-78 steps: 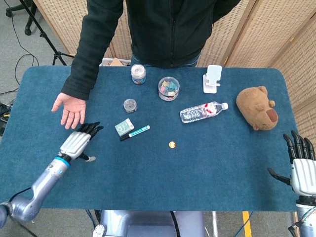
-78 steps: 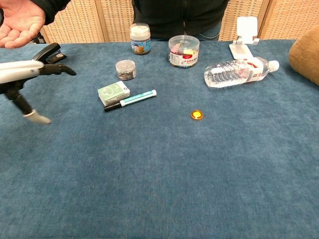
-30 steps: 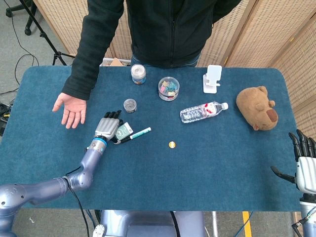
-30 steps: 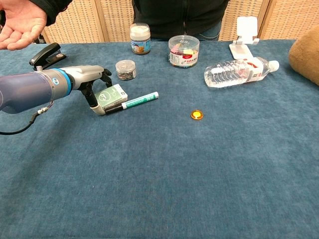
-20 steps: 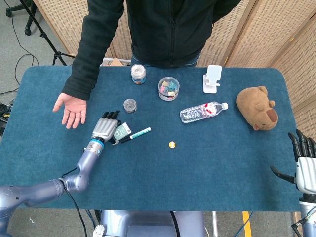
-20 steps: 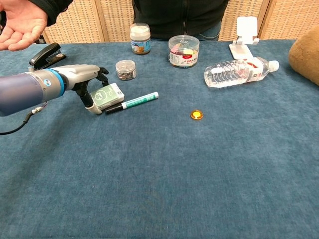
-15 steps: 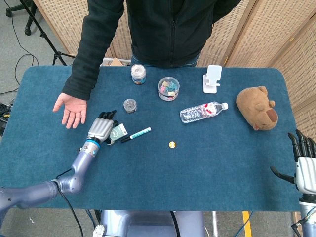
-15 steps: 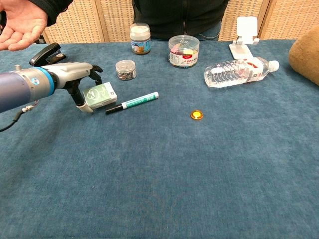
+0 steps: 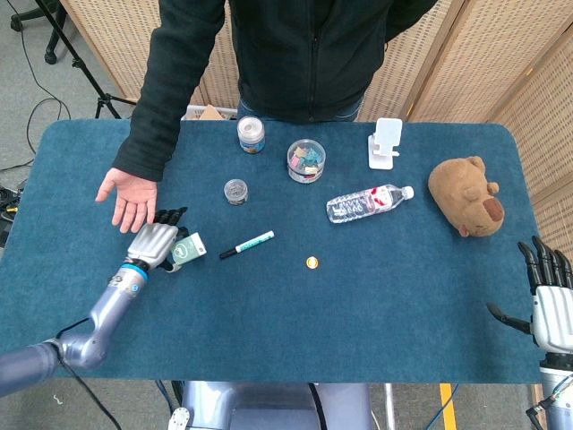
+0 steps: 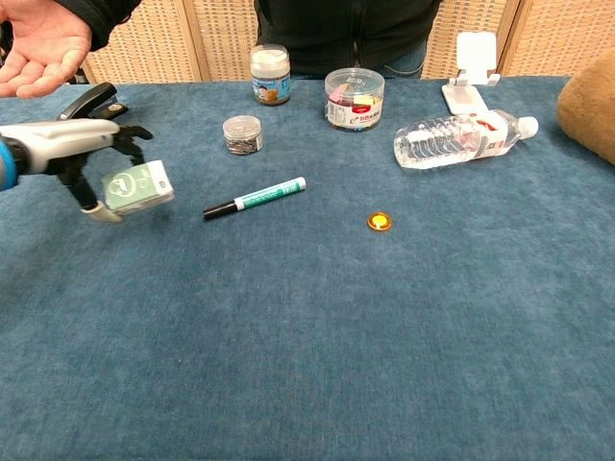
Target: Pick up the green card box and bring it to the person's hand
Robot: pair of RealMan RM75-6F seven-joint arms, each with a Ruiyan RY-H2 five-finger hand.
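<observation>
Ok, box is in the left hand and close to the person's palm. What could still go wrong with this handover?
The left hand seems to hold the green card box mostly by one end, the rest jutting out, so it might twist or slip. The person's hand sits higher and farther back, so the box must still rise. The black stapler lies near that path and could get knocked.

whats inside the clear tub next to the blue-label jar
Through the clear tub small pastel pieces show, pink, yellow and teal, piled up. What they are is too small to tell, and its label hides the lower part in the chest view.

Black stapler on table [image 10: 58, 250] between left hand [image 10: 82, 154] and person's hand [image 10: 43, 43].
</observation>
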